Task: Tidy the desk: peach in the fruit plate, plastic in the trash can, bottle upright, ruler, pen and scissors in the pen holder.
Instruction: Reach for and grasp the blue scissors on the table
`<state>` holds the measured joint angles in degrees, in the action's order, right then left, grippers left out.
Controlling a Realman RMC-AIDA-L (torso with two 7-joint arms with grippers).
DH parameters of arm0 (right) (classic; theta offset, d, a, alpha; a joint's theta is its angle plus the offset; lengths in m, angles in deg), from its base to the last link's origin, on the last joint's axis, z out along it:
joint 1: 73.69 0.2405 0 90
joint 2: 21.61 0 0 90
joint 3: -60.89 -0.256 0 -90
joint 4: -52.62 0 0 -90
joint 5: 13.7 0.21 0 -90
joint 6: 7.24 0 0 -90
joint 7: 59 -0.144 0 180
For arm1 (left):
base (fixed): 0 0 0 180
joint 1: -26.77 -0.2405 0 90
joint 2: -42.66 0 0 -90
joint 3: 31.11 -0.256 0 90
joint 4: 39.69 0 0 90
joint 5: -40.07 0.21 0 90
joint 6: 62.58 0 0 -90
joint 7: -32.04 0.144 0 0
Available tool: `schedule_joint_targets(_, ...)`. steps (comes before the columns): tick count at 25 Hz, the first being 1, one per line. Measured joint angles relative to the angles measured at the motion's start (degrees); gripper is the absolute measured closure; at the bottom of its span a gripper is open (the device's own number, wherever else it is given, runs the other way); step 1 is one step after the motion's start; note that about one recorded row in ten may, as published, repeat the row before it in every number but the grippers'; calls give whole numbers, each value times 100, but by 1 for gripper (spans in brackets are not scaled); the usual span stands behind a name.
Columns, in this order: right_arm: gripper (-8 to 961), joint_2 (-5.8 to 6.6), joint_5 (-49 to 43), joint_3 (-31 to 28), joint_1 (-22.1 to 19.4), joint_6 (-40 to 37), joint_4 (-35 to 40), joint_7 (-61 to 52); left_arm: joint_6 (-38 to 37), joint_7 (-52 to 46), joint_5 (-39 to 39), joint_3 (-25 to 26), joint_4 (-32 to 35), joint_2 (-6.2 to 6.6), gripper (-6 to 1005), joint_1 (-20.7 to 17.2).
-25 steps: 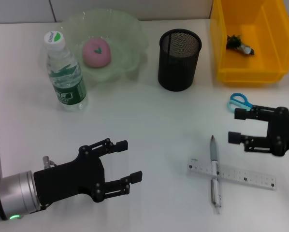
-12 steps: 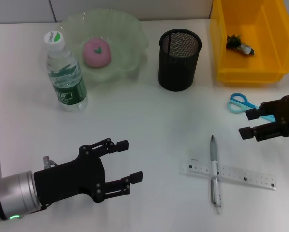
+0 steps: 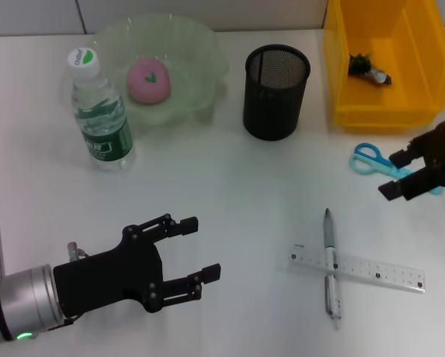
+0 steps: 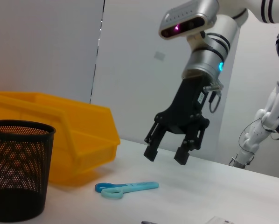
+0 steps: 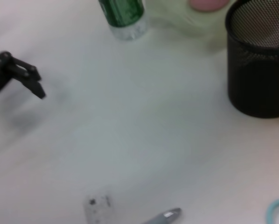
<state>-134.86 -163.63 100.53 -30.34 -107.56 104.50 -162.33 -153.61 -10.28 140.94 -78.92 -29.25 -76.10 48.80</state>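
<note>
Hovering above the blade end of the scissors (image 3: pixel 376 161), the right end effector (image 3: pixel 399 174) has its fingers spread and holds nothing; the left wrist view shows it clear of the white surface (image 3: pixel 230 193), well above the scissors. The scissors lie flat near the surface's right edge, just in front of the yellow trash can (image 3: pixel 385 59), which holds a dark scrap of plastic (image 3: pixel 367 67). Nearer the front edge, the pen (image 3: pixel 330 268) lies crossed over the ruler (image 3: pixel 355 269), touching it. The black mesh pen holder (image 3: pixel 275 91) stands upright between the trash can and the fruit plate (image 3: pixel 163 63), with open surface on all sides of it. The peach (image 3: pixel 148 80) sits in the fruit plate, and the bottle (image 3: pixel 97 111) stands upright just beside the plate. The left end effector (image 3: pixel 193 248) hangs low at the front left with fingers spread, a wide bare stretch of surface between it and the pen.
</note>
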Motion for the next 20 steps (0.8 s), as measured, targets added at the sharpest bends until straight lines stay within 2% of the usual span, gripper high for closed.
schedule_joint_targets(4,211,1,-398,177,244,68,44,-156,7,9,-10,0,-7,-6,214,3)
schedule_joint_targets(11,211,-53,-924,1167,441,632,121,-720,15,12,-15,15,-7,-8,214,4)
schedule_joint_targets(12,211,-53,-924,1167,441,632,121,-720,15,12,-15,15,-7,-8,214,4)
schedule_joint_targets(16,212,-128,-1031,1539,530,971,46,-997,32,20,-15,33,-7,-12,214,4)
schedule_joint_targets(20,216,-185,-1133,1621,659,1241,-222,-1160,34,22,-15,38,-21,-17,214,4)
